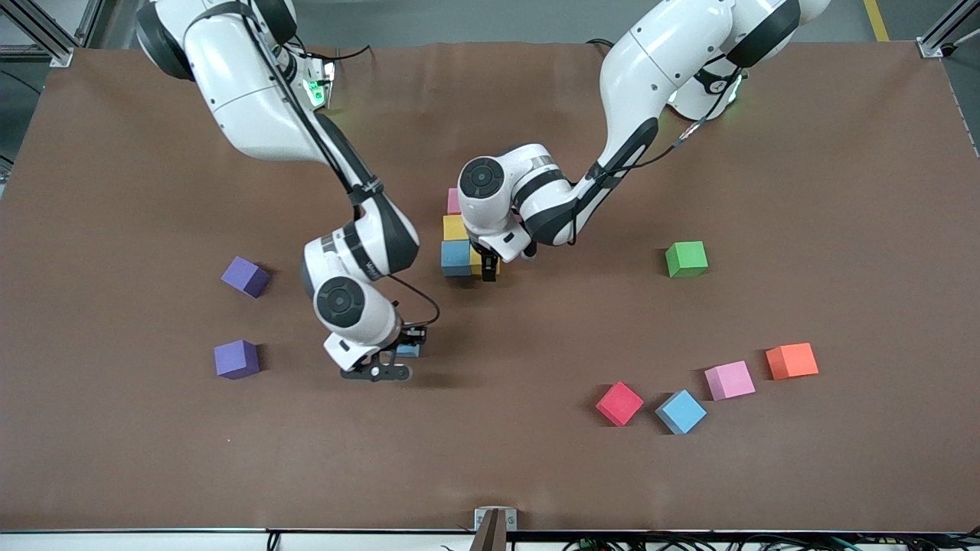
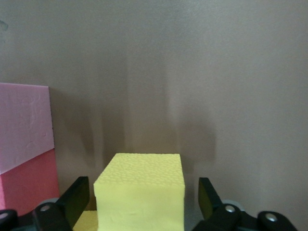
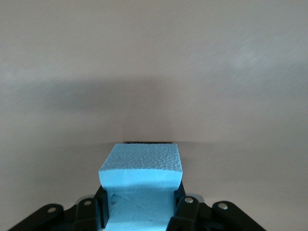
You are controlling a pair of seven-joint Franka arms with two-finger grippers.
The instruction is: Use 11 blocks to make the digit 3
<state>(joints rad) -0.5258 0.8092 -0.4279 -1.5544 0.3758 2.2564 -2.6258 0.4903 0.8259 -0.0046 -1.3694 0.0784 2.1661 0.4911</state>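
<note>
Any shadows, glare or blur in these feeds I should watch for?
Front view: sharp, soft shadows beside each cube, green base light glows by both arms. Left wrist view: vertical shadow bands above the yellow foam cube. Right wrist view: broad dark shadow band above the light blue foam cube, no glare.

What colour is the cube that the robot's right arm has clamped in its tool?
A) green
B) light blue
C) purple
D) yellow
B: in the right wrist view the right tool is shut on a light blue cube, its fingers pressing the cube's sides.
</note>
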